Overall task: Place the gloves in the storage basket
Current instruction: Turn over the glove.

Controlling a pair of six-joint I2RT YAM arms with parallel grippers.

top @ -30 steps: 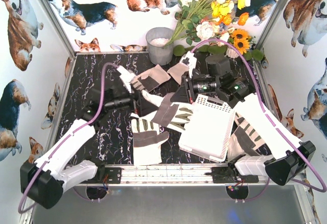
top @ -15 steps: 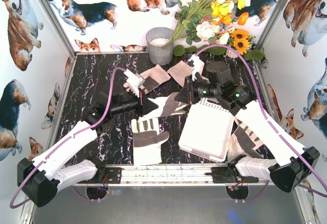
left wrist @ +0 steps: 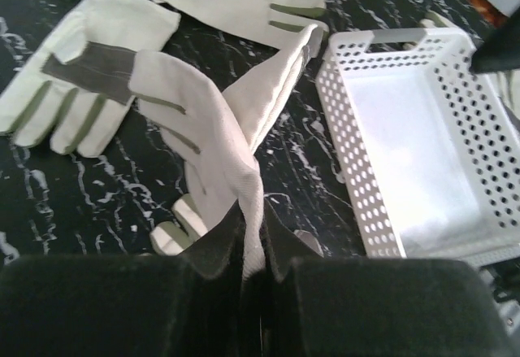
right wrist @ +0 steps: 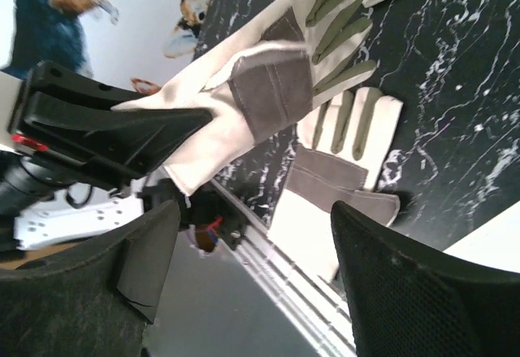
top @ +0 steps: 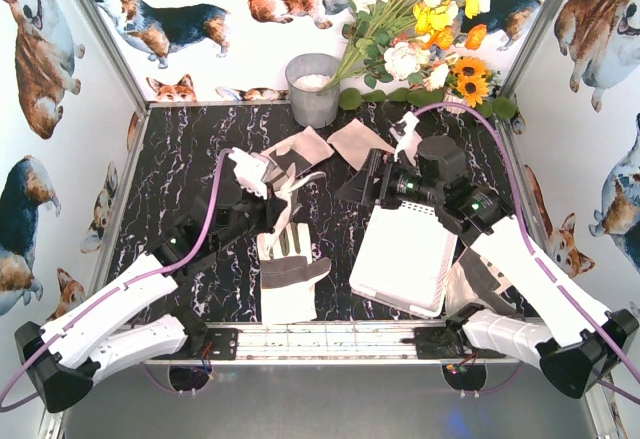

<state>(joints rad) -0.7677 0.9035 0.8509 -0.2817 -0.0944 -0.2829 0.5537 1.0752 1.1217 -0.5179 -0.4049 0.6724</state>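
Left end effector (left wrist: pixel 252 272) clamped on a glove (left wrist: pixel 231 133) held off the desk (top: pixel 190 159), right end effector (top: pixel 358 187) apart by the storage basket (top: pixel 405 259) corner, other gloves (top: pixel 285 284) scattered round, grey bucket (top: pixel 313 89) behind.

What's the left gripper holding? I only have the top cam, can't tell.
Observer: The left wrist view shows the left gripper shut on a glove, a fold of fabric pinched in it.
Operator: Anything in the basket yet?
Observer: No. That same view looks into the storage basket and its floor is bare.
Operator: Right gripper?
Observer: The right wrist view shows the right gripper open, holding nothing.
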